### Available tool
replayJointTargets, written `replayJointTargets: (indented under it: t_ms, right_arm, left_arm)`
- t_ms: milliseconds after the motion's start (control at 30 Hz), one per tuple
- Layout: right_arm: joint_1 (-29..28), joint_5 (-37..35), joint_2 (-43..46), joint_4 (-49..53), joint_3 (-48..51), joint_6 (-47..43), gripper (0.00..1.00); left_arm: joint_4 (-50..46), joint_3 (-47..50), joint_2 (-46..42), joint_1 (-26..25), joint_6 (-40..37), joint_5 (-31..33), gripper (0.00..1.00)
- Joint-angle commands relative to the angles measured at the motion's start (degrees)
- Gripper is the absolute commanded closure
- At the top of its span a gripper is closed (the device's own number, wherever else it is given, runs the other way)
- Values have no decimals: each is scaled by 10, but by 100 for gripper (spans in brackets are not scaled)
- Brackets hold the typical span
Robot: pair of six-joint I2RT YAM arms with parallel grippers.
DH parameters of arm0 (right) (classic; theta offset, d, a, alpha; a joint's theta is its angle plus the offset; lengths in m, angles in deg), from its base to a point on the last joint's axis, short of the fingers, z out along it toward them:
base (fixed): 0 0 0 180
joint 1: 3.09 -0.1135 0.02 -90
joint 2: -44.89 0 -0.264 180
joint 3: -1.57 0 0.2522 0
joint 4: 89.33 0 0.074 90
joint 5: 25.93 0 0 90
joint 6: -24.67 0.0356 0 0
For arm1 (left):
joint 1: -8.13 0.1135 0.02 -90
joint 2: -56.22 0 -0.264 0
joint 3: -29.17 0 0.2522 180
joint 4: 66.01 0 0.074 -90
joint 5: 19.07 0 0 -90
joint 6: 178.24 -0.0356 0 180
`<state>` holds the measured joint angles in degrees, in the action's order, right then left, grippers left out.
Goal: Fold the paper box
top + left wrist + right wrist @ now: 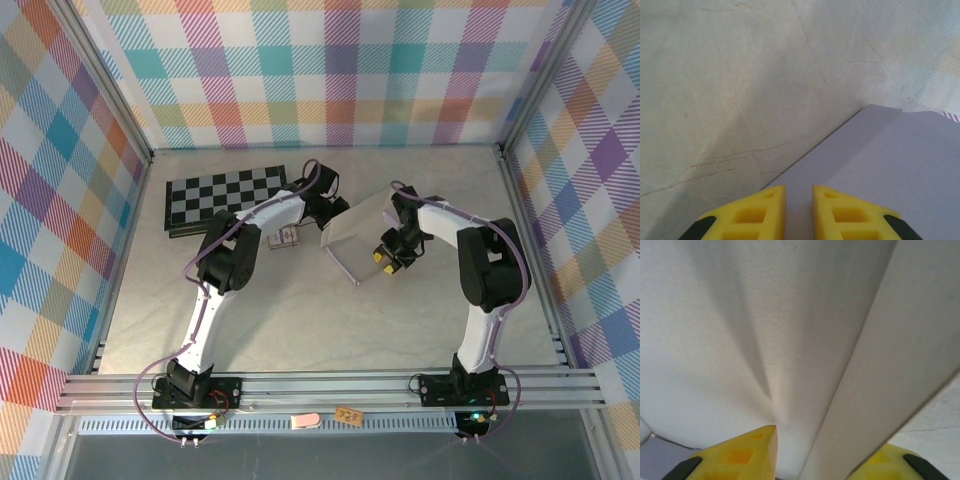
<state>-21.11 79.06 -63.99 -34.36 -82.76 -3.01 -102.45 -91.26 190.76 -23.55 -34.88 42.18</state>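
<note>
The paper box [350, 232] lies mid-table, lavender outside and cream-white inside, with one panel tilted up. My left gripper [335, 208] is at its far left corner. In the left wrist view the yellow fingertips [771, 200] lie flat over the lavender card [880, 160], a narrow gap between them and nothing pinched. My right gripper [385, 258] is at the box's near right edge. In the right wrist view a white flap [875, 365] runs between the jaws of this gripper [825, 437]; one finger [747, 455] is on the inner side, the other mostly hidden behind the flap.
A black-and-white checkerboard [225, 195] lies at the back left. A small patterned card pack [285, 238] sits just left of the box, under the left arm. Aluminium rails [320, 385] frame the table, and checked walls enclose it.
</note>
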Motion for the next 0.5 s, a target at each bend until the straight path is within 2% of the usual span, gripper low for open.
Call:
replayJointTargets:
  t_ms: [0,133,200,300,467]
  right_arm:
    - [-12,15,30,-12,5,74,67]
    - [-14,8,48,15,-1,105,55]
    - [-14,-4,63,21,2,101,49]
    - [-13,-37,82,45,-14,58,44]
    - [-3,-67,108,80,-37,-37,38]
  left_arm:
    - [-4,-14,12,-7,9,-39,79]
    - [-5,-20,10,-2,4,-30,74]
    - [-16,-27,1,3,-4,-10,66]
    - [-58,-46,-19,10,-17,38,52]
    - [-111,-86,-31,20,-31,76,47]
